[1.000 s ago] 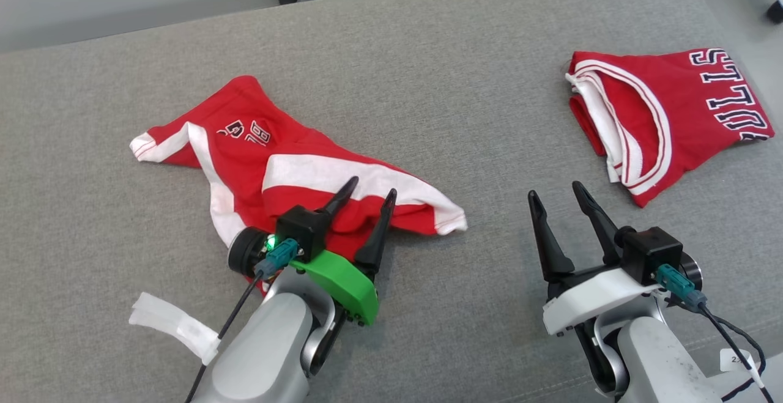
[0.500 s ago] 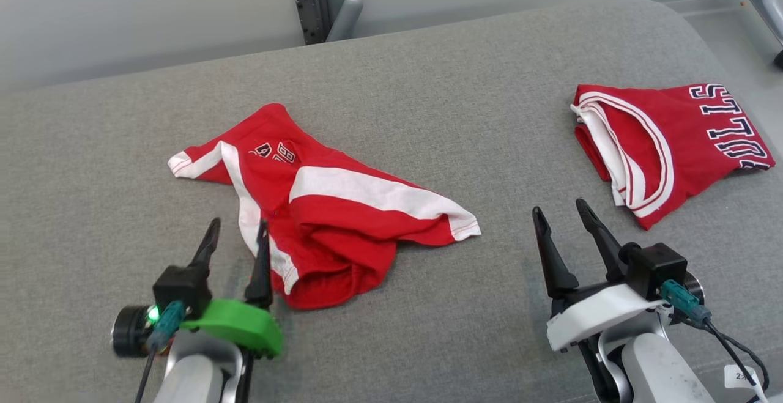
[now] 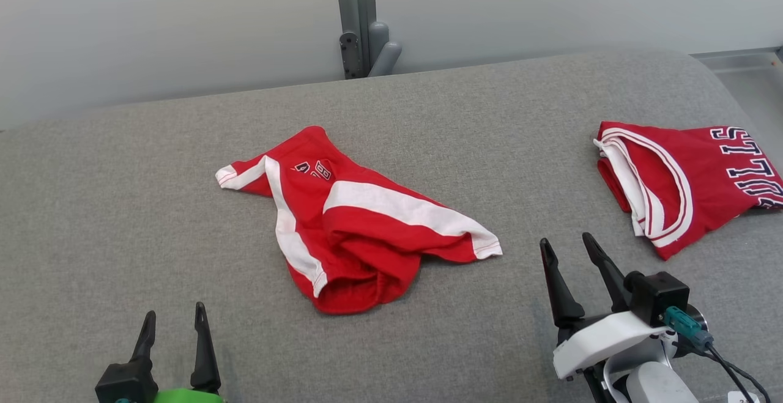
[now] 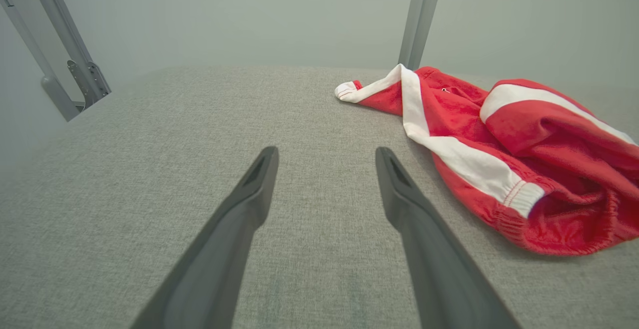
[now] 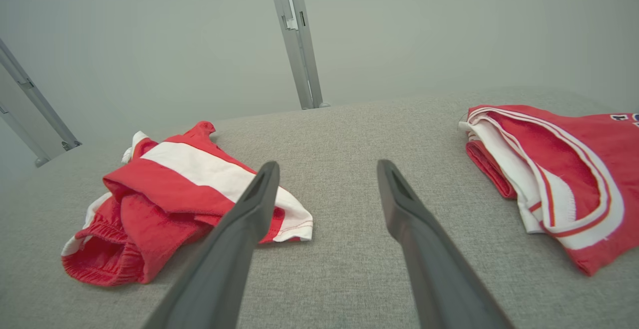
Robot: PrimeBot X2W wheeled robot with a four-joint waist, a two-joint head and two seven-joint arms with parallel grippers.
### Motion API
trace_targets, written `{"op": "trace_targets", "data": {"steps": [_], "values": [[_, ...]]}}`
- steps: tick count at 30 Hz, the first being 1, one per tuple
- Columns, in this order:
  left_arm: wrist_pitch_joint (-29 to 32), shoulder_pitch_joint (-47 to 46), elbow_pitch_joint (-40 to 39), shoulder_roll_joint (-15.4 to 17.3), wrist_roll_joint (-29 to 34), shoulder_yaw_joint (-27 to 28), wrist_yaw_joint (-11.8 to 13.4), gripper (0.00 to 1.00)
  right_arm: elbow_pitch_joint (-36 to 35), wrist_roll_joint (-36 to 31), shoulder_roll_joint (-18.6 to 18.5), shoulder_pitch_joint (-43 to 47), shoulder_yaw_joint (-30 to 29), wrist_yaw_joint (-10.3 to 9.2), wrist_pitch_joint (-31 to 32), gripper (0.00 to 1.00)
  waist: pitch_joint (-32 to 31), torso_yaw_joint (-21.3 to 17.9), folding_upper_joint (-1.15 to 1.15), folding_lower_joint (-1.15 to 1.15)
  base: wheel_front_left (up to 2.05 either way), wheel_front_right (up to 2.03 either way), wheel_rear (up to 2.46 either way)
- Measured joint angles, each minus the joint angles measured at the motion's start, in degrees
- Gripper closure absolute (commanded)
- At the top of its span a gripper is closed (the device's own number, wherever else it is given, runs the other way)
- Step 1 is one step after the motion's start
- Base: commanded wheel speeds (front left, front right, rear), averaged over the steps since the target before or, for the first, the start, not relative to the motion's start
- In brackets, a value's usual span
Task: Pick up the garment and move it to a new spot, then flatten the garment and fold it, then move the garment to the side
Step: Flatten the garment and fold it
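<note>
The red shorts (image 3: pixel 361 225) lie crumpled on the grey tabletop (image 3: pixel 122 207), one leg doubled over the other. Flattening looks like the step in hand, best done by pinching the bunched waistband and a white-trimmed hem separately and drawing them apart low. The left pincer (image 3: pixel 174 311), wide open and empty, sits near the shorts' waistband end, off to its left, while the right pincer (image 3: pixel 566 240), likewise spread and holding nothing, stands just right of their white hem.

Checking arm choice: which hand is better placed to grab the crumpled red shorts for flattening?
Probably right. The right hand, open, sits close to the white-hemmed corner of the shorts; the left hand, also open, is farther off.
</note>
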Motion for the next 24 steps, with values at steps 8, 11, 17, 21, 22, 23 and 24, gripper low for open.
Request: {"op": "trace_targets", "data": {"steps": [8, 11, 17, 21, 22, 23, 24], "values": [[-0.01, 0.9, -0.81, -1.18, 1.41, 1.24, -1.59, 0.0, 0.15, -0.27, 0.0, 0.66, 0.07, 0.0, 0.0, 0.0, -0.52, 0.24, 0.0, 0.0, 0.0, 0.0, 0.0], [-0.01, 0.42, -0.68, -1.26, 1.49, 0.57, -2.75, 0.0, 0.11, -0.41, 0.0, 0.54, 0.24, 0.0, 0.0, 0.0, 0.09, 0.04, 0.0, 0.0, 0.0, 0.0, 0.0], [-0.01, -2.41, 1.0, -1.33, 0.34, -5.94, -5.06, 0.0, 0.01, -0.71, -0.01, -0.57, 0.45, 0.0, 0.0, 0.0, 2.21, -0.5, 0.0, 0.0, 0.0, 0.0, 0.0], [0.0, -4.7, 3.11, -1.47, 0.24, -11.44, -6.05, 0.0, -0.08, -0.71, 0.0, -1.35, 1.03, 0.0, 0.0, 0.0, 4.1, -1.17, 0.0, 0.0, 0.0, 0.0, 0.0], [0.0, -4.7, 3.11, -1.47, 0.24, -11.44, -6.05, 0.0, -0.08, -0.71, 0.0, -1.35, 1.03, 0.0, 0.0, 0.0, 4.1, -1.17, 0.0, 0.0, 0.0, 0.0, 0.0], [0.0, -5.19, 3.45, -1.48, 0.13, -12.22, -6.03, 0.0, -0.07, -0.71, 0.0, -1.69, 1.1, 0.0, 0.0, 0.0, 4.57, -1.38, 0.0, 0.0, 0.0, 0.0, 0.0], [0.0, -5.75, 3.97, -1.46, 0.13, -13.02, -5.91, 0.0, -0.1, -0.71, -0.01, -1.96, 1.16, 0.0, 0.0, 0.0, 5.01, -1.61, 0.0, 0.0, 0.0, 0.0, 0.0]]}}
